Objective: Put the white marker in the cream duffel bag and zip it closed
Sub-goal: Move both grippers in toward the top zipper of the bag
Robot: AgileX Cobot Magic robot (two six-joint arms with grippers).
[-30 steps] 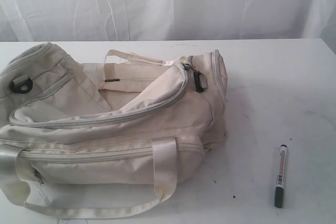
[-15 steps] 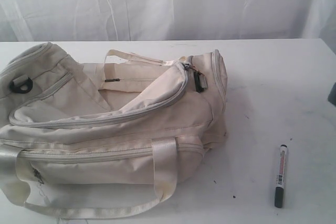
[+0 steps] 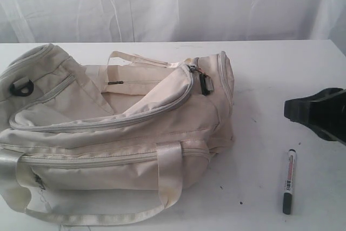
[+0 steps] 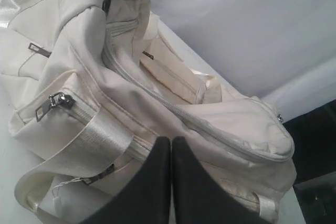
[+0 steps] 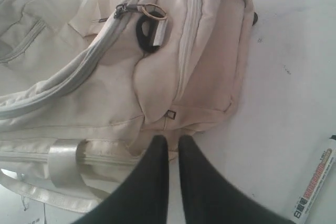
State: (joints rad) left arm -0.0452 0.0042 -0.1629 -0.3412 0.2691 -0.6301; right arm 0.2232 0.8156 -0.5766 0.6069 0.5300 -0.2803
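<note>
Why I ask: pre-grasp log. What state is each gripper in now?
Left gripper: jaws shut, holding nothing.
Right gripper: jaws slightly open, holding nothing.

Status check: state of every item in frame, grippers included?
cream duffel bag: lying on the table, main zipper open.
white marker: capped, flat on the table, outside the bag, untouched.
left gripper: shut, empty, beside the bag.
right gripper: jaws slightly apart, empty, near the marker.

Large cream duffel bag (image 3: 124, 128) lies slumped on the white surface (image 3: 270, 79), its top gaping open; a slim white marker (image 3: 289, 181), black-capped, lies apart, right of it
</note>
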